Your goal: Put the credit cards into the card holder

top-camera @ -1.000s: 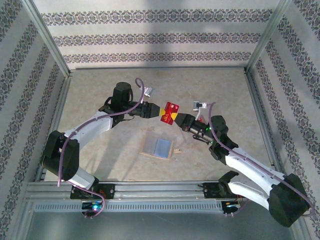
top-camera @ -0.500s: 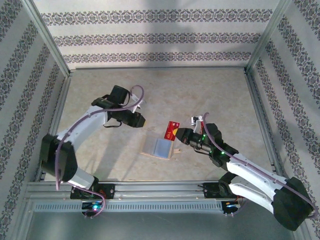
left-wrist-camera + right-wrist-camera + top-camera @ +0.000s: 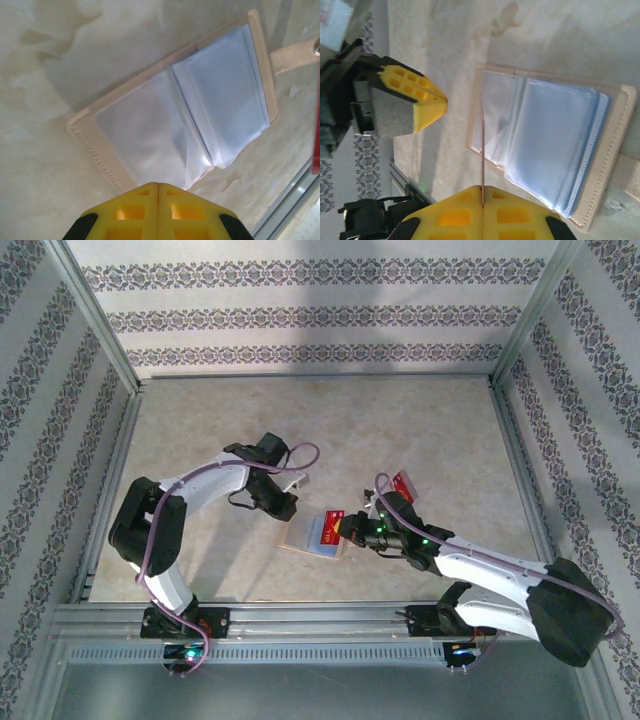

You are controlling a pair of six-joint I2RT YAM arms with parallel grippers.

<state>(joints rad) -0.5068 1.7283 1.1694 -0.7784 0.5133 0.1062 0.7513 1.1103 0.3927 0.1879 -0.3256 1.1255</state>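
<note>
The tan card holder [image 3: 305,540] lies open on the table, its clear bluish sleeves up [image 3: 175,115], snap tab [image 3: 295,52] to one side. My right gripper [image 3: 347,528] is shut on the red credit card [image 3: 329,524]. In the right wrist view the card is edge-on [image 3: 482,145], its tip over the holder's left edge [image 3: 560,145], rising from the gripper [image 3: 483,189]. My left gripper [image 3: 287,508] is shut on nothing, its tip [image 3: 158,185] by the holder's far left corner. I cannot tell any clear cards apart from the sleeves.
The aluminium frame rail [image 3: 300,615] runs along the near edge, close to the holder. Patterned walls [image 3: 60,390] close in the table on three sides. The left gripper's yellow fingers [image 3: 420,102] sit a short way left of the card.
The left gripper let go of the red card, shut, and swung down beside the holder. The right gripper carried the card down and left onto the holder.
</note>
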